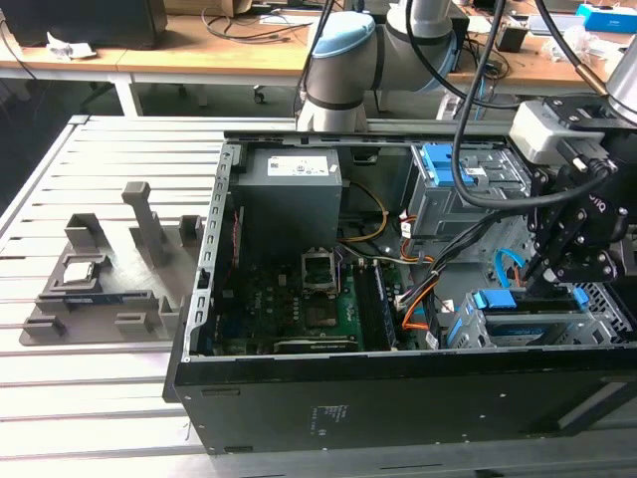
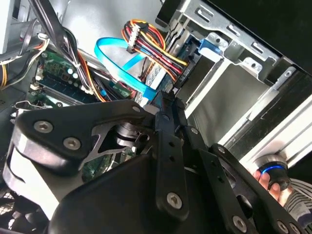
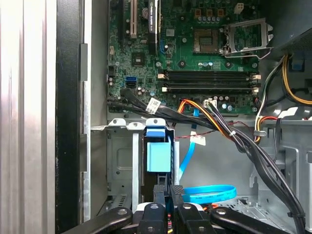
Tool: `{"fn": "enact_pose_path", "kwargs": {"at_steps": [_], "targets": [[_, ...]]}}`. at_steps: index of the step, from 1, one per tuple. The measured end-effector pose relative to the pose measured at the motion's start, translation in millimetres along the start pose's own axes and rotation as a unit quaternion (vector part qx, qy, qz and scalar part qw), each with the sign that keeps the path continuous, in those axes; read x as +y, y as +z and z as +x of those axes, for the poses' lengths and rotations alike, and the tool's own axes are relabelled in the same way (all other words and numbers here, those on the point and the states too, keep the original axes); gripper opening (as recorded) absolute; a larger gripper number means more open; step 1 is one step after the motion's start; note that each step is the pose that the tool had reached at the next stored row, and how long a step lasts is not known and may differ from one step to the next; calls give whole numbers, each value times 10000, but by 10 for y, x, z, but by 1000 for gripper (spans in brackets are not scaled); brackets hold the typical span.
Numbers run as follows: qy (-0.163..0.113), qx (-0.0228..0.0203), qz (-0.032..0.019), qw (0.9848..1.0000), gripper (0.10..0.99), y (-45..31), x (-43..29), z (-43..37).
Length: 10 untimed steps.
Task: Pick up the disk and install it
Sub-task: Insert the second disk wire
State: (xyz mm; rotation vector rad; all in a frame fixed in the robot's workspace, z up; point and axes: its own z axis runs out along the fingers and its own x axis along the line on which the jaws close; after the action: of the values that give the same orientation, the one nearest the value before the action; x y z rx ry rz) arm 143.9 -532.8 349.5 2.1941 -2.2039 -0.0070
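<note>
Install step, late stage. Gripper (image 1: 557, 274) down inside the open computer case (image 1: 299, 398), at the drive cage (image 1: 607, 299) on the exterior view's right. Disk (image 1: 523, 329) sitting edge-on in the cage slot, blue rails showing; in the first wrist view, blue rail tab (image 3: 159, 157) standing in the cage right ahead of the fingertips. Fingers (image 3: 176, 195) nearly closed with a narrow gap, most likely on a thin part of the disk or its carrier, tips at the disk's end; contact hard to tell. Judged: disk already slotted, pressing home or letting go in hand. Blue data cable (image 3: 209, 193) lying loose just beside. Full seating not confirmable.
</note>
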Motion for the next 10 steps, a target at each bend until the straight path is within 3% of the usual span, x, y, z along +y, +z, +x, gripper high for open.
{"fn": "enact_pose_path", "kwargs": {"at_steps": [10], "targets": [[-2, -25, -10, 10000, 165, 44, -40, -1]]}}
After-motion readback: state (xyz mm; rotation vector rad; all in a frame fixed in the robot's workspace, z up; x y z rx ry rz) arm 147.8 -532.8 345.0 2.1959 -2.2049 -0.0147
